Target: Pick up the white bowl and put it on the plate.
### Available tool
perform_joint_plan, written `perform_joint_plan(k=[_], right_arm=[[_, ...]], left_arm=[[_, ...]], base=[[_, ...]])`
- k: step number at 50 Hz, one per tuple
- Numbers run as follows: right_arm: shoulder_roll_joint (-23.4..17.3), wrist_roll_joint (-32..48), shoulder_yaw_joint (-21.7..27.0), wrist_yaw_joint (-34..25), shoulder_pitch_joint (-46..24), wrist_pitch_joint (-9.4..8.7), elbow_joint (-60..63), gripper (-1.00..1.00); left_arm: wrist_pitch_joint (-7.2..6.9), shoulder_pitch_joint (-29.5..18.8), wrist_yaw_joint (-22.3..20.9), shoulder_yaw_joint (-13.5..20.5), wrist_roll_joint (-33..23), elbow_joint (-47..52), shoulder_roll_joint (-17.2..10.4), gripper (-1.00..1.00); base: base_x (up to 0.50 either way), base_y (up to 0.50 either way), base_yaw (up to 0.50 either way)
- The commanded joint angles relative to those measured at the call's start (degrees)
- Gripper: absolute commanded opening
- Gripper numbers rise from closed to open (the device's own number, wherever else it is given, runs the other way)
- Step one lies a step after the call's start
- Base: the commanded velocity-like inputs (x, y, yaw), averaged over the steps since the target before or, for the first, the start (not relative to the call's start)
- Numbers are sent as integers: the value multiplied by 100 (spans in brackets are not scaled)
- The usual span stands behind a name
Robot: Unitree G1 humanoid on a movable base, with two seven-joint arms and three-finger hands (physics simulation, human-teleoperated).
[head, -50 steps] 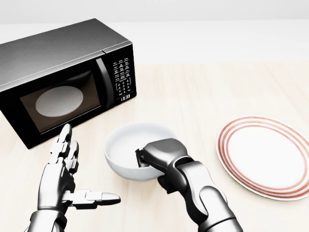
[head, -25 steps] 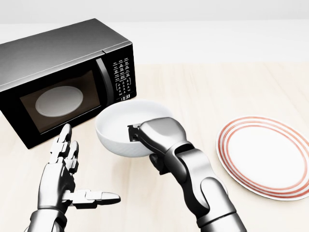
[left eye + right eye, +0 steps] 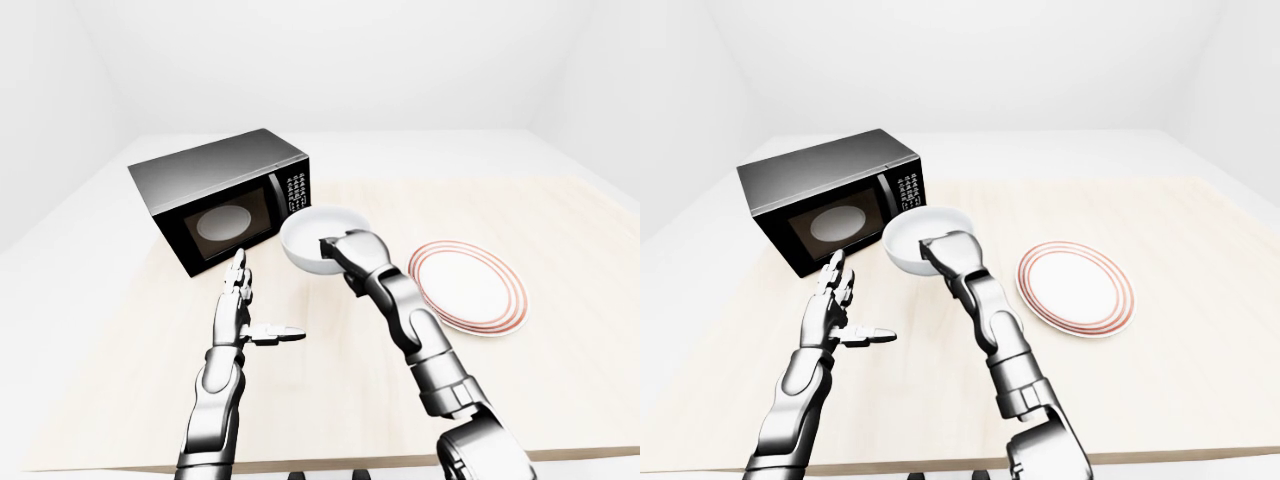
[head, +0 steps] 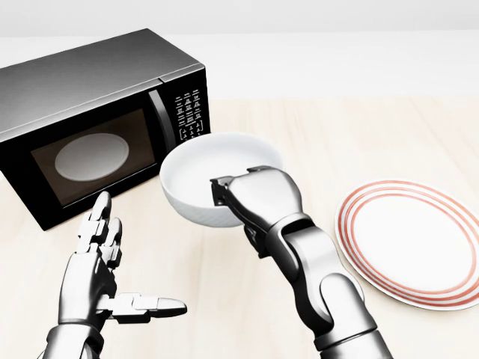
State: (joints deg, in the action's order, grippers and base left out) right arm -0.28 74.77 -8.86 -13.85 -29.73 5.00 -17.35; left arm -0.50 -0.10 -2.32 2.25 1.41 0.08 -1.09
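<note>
Right now I have the white bowl (image 4: 209, 179) up off the table (image 4: 352, 142), held in the middle of the head view between the microwave (image 4: 90, 120) on the left and the plate (image 4: 412, 243) on the right, well apart from the plate. It is round, so it has no long axis to speak of; its mouth opens upward and tilts a little toward the camera, showing a smooth, matte white inside. My right hand (image 4: 251, 198) pinches its near rim, fingers curled over the edge and gripping it. That hand and its forearm are matte black. My left hand (image 4: 101, 269) hangs at the lower left with its fingers held together and pointing up, touching nothing, thumb pointing right. The plate is flat and white with red rings round its border, lying on the pale wood-grain table. The microwave is a black box with a glass door and a keypad panel.
</note>
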Motion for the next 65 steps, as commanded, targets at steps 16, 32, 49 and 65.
perform_joint_plan(k=[16,32,49,65], right_arm=[[-518,-317,445,409,-241,0,-104,-100],[-1002,-841,821,224,-332,0,-22,-100],[-1692,-1446,1274,101,-412,0,-53,-100],[-1983,-1567,1442,178,-222,0,-181,-100]], left_arm=[[-18,-22,17,8,17,-35,2,100],[-6,-24,21,6,21,-53,-2,100],[-51,10,15,-7,0,36,5,100],[-8,-17,19,3,4,-46,3,100]], base=[[0,0,0],[0,0,0],[0,0,0],[0,0,0]])
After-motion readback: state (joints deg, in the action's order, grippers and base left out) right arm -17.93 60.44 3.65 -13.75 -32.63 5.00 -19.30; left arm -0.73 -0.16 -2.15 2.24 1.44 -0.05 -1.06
